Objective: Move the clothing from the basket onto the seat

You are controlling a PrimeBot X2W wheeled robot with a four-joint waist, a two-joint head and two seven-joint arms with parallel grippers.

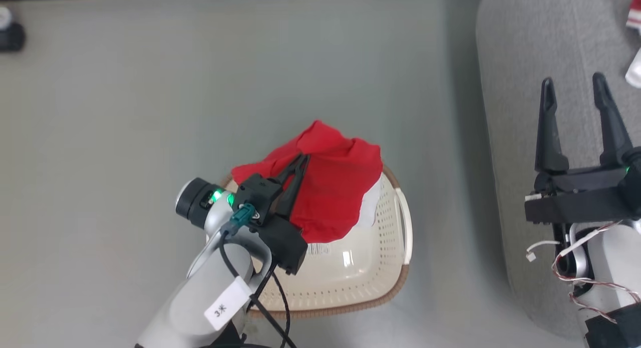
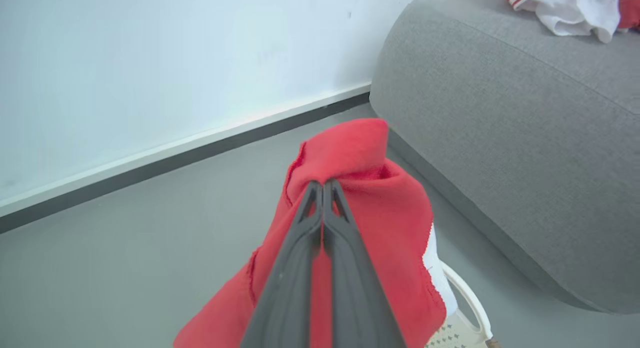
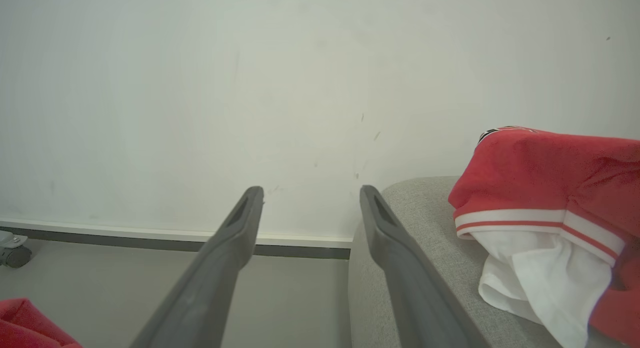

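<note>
Grips a red garment [image 1: 330, 188] with the left gripper [image 1: 302, 160], fingers shut tight on the bunched cloth, above the basket [image 1: 350, 283] on the floor. Holds the right gripper [image 1: 576, 95] spread open over the sofa [image 1: 511, 87], second garment [image 3: 550, 188] heaped on its cushion at far right.

Gripper [image 2: 323, 188] pinching red clothing [image 2: 395, 228]

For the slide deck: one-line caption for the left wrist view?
Left gripper shut on red garment over the basket, grey sofa at right.
</note>
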